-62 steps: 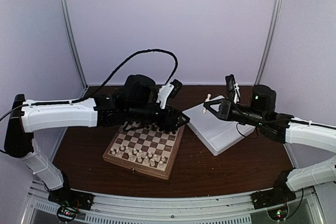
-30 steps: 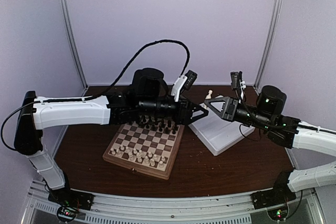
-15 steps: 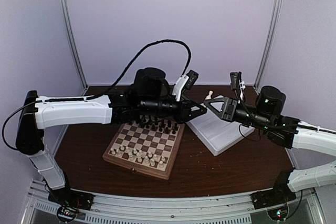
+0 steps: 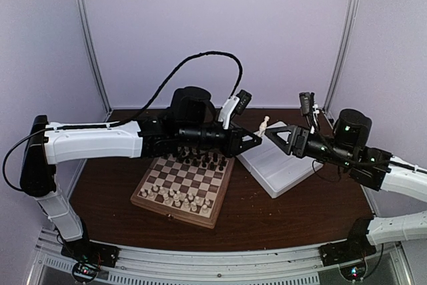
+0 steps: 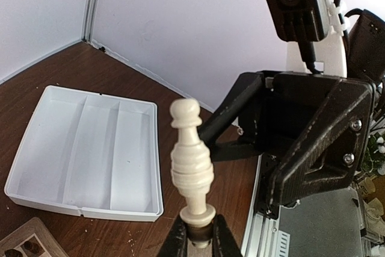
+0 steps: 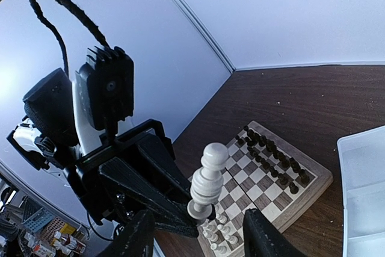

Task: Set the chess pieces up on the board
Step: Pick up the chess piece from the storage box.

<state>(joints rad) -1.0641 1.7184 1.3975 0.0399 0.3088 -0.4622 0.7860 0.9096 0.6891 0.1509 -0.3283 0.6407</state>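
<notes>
One chess piece (image 5: 191, 161) is pinched upright at its base by the left gripper (image 5: 195, 240); the right gripper (image 4: 269, 133) stands spread beside it, with the board (image 4: 175, 205) below-left.

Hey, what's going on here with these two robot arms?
The left gripper is shut on the base of a cream chess piece, holding it upright in the air beside the board, near the white tray. The right gripper faces it with jaws open, not touching the piece; it looks like a hand-off between the arms. On the board, dark pieces line the far side and cream pieces the near side.
</notes>
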